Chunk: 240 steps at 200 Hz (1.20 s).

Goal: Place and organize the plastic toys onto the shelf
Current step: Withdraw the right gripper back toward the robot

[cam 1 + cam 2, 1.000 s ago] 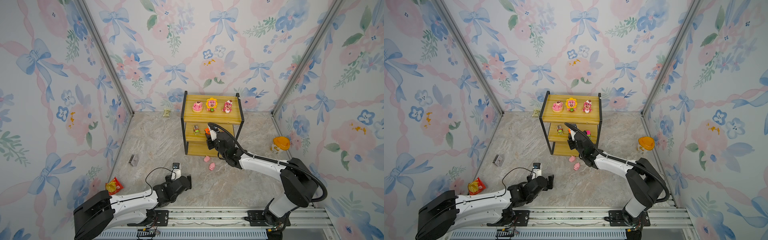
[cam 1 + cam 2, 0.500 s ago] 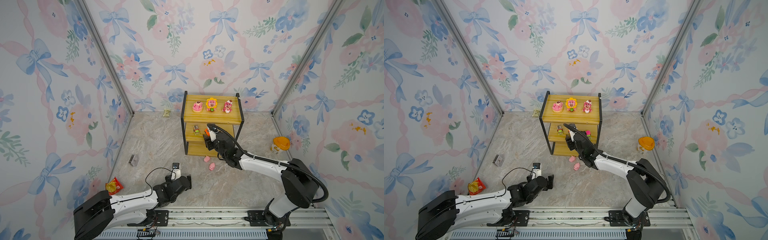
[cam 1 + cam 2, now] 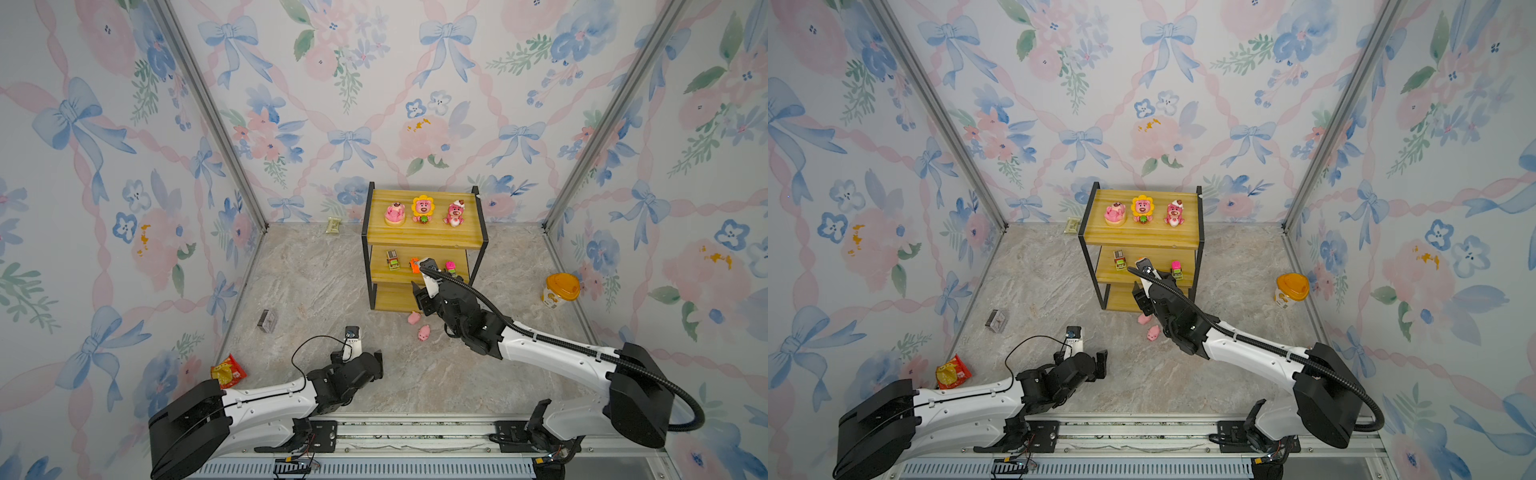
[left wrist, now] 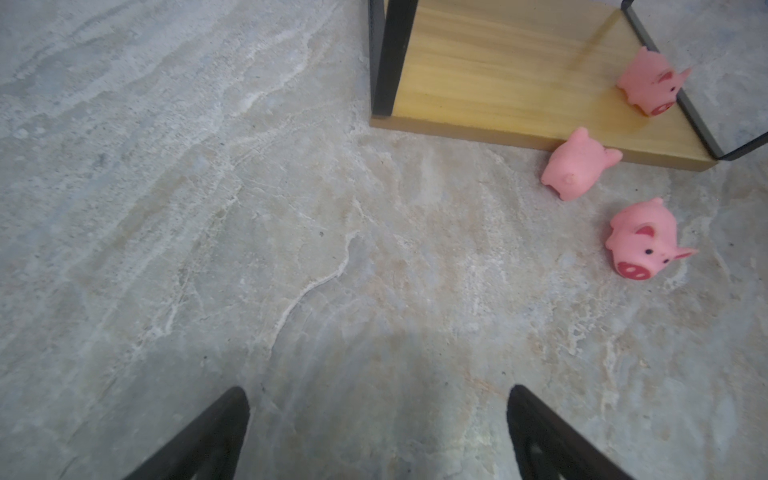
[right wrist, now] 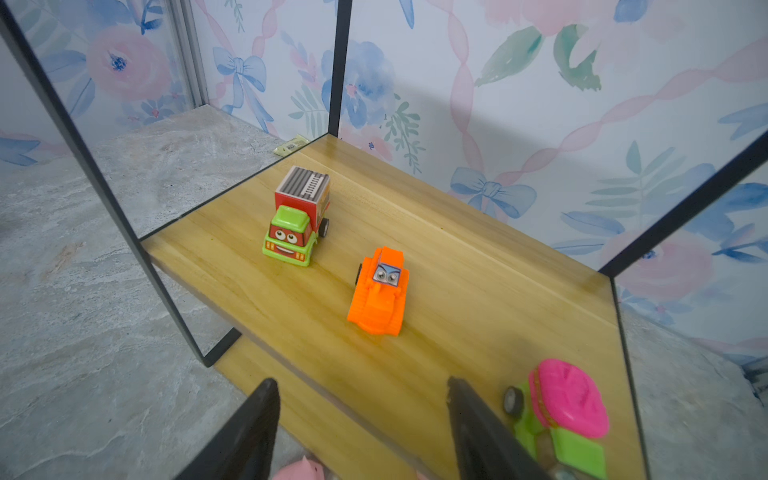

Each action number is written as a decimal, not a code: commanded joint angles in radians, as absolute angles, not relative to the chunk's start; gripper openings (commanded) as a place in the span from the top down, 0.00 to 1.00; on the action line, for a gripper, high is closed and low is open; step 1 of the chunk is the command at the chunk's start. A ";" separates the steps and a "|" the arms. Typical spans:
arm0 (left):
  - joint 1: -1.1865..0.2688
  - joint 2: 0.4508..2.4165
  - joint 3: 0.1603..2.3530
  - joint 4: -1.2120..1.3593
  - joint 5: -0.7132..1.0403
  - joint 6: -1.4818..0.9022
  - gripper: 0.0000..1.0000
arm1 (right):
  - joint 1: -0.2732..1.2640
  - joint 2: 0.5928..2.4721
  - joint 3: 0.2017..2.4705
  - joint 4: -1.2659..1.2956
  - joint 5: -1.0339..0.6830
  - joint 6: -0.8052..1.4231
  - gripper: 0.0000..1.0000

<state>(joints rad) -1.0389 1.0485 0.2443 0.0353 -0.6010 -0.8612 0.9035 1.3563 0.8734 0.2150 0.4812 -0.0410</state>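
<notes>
Shows orange car (image 5: 379, 291) parked on shelf's (image 3: 424, 239) middle board between red-green car (image 5: 297, 216) and pink-green car (image 5: 561, 411) (sorted by kind, seemingly); right gripper (image 5: 361, 382) spread, empty, just before it; left gripper (image 4: 378, 390) wide, empty, facing floor pigs (image 4: 579, 166).

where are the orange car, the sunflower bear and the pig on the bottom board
orange car (image 5: 377, 301): right wrist view, on its orange front
sunflower bear (image 3: 422, 206): in a top view, on its face
pig on the bottom board (image 4: 643, 79): left wrist view, on its pink side

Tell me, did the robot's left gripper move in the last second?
No. In both top views the left gripper sits open in the same place, just as far from the red snack packet as before.
</notes>
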 commanded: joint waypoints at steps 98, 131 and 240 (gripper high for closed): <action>-0.979 1.166 0.170 0.291 -0.407 -0.866 0.02 | 1.007 0.939 0.525 -0.127 0.537 0.314 0.38; -0.962 1.233 0.178 0.318 -0.362 -0.879 0.02 | 1.007 0.850 0.484 -0.162 0.570 0.336 0.38; -0.994 1.347 0.233 0.375 -0.303 -0.707 0.09 | 1.008 0.745 0.437 -0.230 0.607 0.375 0.38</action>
<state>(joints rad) -0.9779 1.2995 0.2367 0.4480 -0.3973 -0.7856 0.9970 0.7635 0.4564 -0.1917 0.5785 0.3508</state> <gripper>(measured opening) 0.956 0.620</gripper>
